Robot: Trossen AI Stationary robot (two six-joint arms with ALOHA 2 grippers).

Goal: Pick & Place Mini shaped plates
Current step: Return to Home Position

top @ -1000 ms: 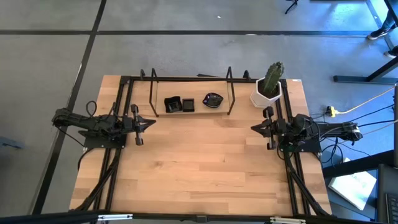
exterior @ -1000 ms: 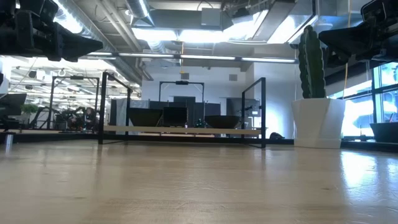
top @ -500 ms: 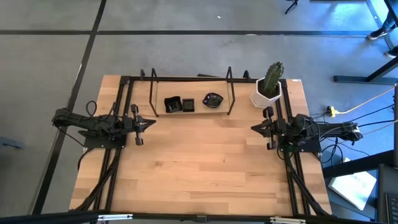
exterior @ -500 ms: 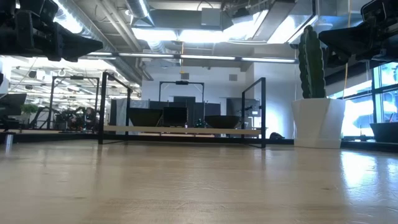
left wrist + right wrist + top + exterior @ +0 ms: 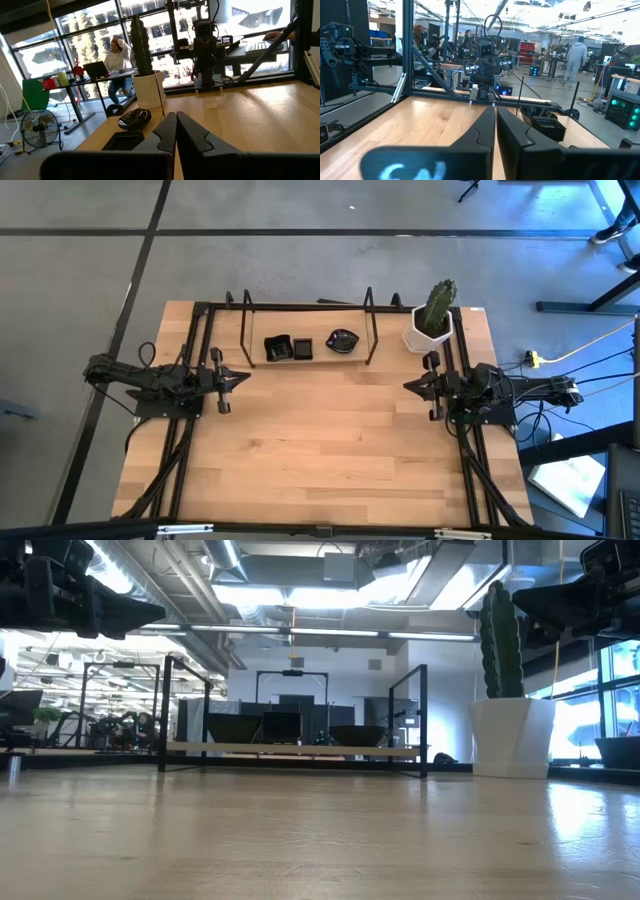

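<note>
Counting what sits on the shelf (image 5: 318,359), I get three dark piles of mini shaped plates (image 5: 282,726). There's a pile of bigger raised-rim squares (image 5: 277,348) toward the shelf's left end. A pile of smaller squares (image 5: 303,349) sits right next to it, around the middle. The rounded wavy-edged ones (image 5: 342,340) are a little apart, toward the right end.

How many plates are in each pile? Honestly can't tell from any angle. The right wrist view does show one square pile as several layers, though.

One white pot (image 5: 424,336) stands just off the shelf's right end, with one cactus (image 5: 439,304) in it.

Two arms, one per side. The left gripper (image 5: 246,378) sits in front of the shelf's left end, up off the table (image 5: 320,460). Its fingers are pressed together, gripping nothing. The right gripper (image 5: 407,386) is in front of the shelf's right end, near the pot, also clenched and empty. Both point inward at each other across the table, well apart, and neither touches the shelf.
</note>
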